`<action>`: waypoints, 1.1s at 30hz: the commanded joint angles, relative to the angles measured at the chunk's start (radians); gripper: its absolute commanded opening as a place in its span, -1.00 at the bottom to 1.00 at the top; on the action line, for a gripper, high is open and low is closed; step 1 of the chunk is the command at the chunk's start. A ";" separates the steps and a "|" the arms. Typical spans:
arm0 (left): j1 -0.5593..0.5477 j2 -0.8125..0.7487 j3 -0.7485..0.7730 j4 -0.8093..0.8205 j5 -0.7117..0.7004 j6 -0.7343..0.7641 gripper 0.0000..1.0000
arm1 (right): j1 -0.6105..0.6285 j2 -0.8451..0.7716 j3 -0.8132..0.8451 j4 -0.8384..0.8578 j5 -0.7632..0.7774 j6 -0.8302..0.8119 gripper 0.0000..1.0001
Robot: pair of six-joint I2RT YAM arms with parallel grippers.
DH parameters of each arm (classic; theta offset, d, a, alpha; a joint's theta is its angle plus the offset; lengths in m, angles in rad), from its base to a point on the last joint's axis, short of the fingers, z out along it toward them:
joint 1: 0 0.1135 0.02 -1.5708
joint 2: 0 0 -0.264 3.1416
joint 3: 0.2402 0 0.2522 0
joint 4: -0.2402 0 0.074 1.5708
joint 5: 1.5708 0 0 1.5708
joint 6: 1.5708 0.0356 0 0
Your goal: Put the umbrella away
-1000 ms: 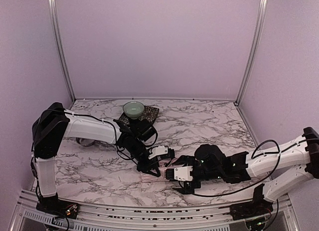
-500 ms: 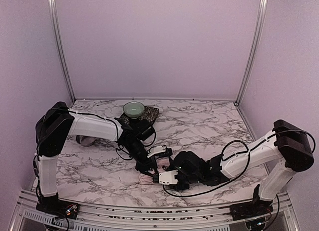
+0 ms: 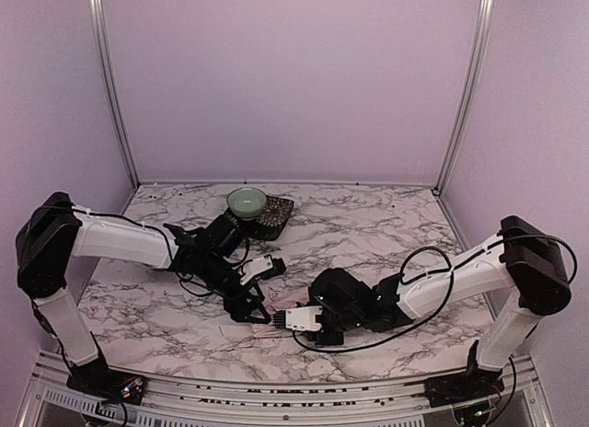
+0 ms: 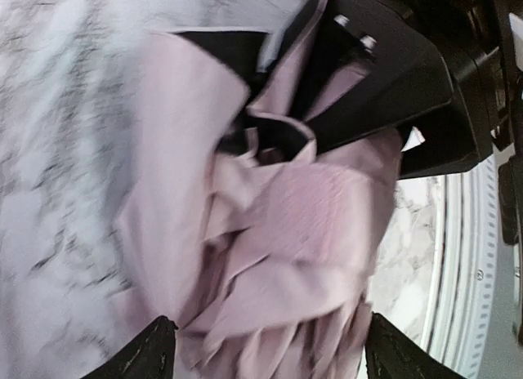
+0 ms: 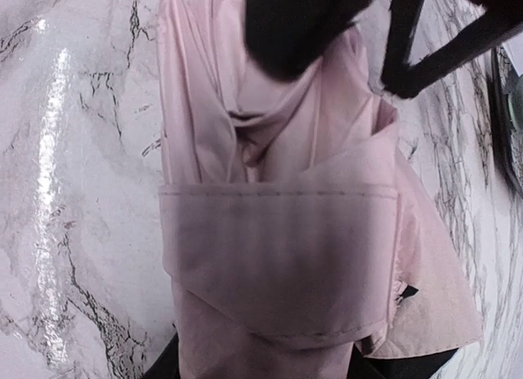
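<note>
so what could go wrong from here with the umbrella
1. The right hand grips the thick pink body of the umbrella, but the bundle may slip or unfurl if lifted.
2. The left hand is open with fabric lying between its fingers; backing away could snag a fold.
3. Both hands sit very close together, so they might bump.
</note>
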 commanded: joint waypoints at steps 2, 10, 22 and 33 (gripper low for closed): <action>0.028 -0.277 -0.250 0.410 -0.227 -0.024 0.62 | -0.011 0.061 0.033 -0.249 -0.170 0.066 -1.00; -0.141 -0.599 -0.506 0.447 -0.418 0.364 0.22 | -0.125 0.166 0.173 -0.458 -0.440 0.117 -1.00; -0.327 -0.474 -0.510 0.478 -0.621 0.536 0.61 | -0.204 0.336 0.306 -0.589 -0.599 0.112 -1.00; -0.325 -0.279 -0.379 0.461 -0.678 0.570 0.84 | -0.226 0.368 0.322 -0.588 -0.624 0.079 -1.00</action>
